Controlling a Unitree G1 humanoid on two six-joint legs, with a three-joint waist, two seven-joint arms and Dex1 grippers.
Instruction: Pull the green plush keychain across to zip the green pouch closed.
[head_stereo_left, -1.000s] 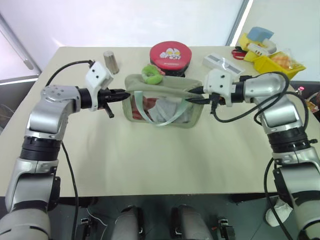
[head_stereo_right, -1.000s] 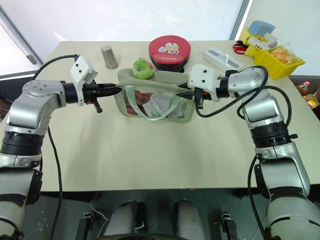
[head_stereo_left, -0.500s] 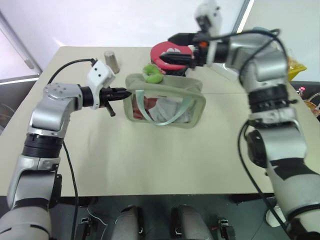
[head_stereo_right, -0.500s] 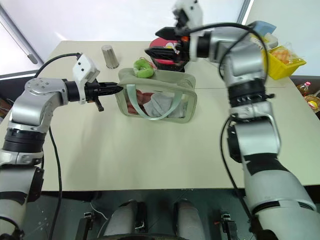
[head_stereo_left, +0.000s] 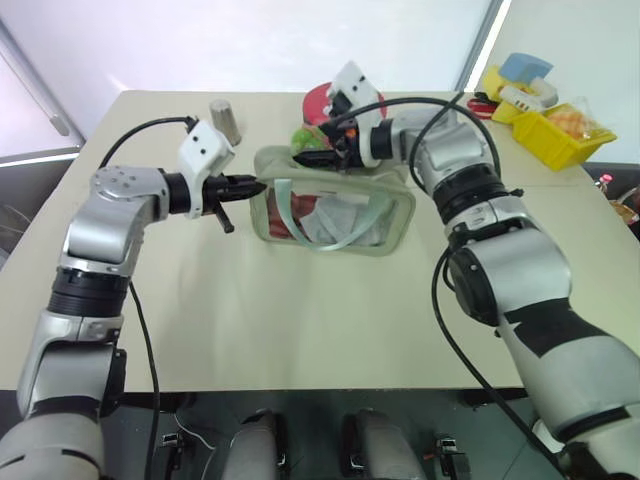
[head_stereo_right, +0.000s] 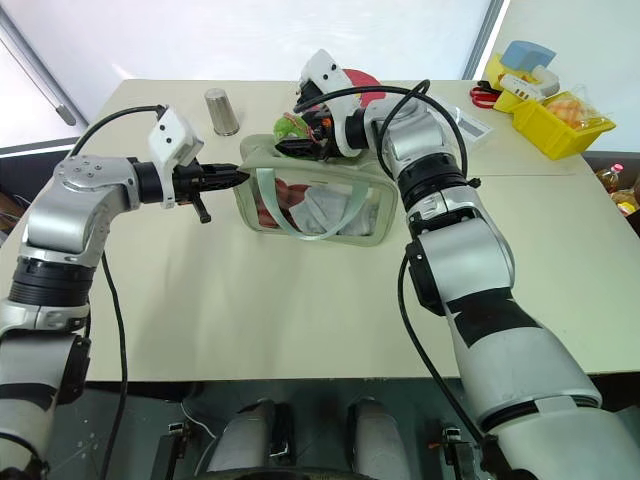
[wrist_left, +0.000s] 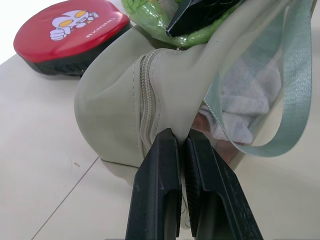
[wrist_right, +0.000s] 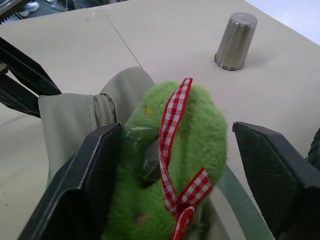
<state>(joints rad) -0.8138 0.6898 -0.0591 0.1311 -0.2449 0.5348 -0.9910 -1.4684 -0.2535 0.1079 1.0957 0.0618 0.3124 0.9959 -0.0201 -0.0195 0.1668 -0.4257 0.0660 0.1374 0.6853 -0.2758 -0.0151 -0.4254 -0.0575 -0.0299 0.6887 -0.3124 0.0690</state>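
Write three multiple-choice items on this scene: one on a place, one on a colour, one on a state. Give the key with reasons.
1. Where does the green plush keychain sit?
A. At the green pouch's end near the left gripper
B. Beside the yellow bin
C. Under the metal cup

2. What colour is the ribbon on the keychain?
A. Blue striped
B. Red and white checked
C. Plain black

3. What state is the right gripper in?
A. Shut on the strap
B. Open around the keychain
C. Shut on the metal cup

Key: 1 A, the charm lies on the pouch top by the end the left gripper pinches. 2 B, the right wrist view shows the checks. 3 B, its fingers stand apart either side of the plush.
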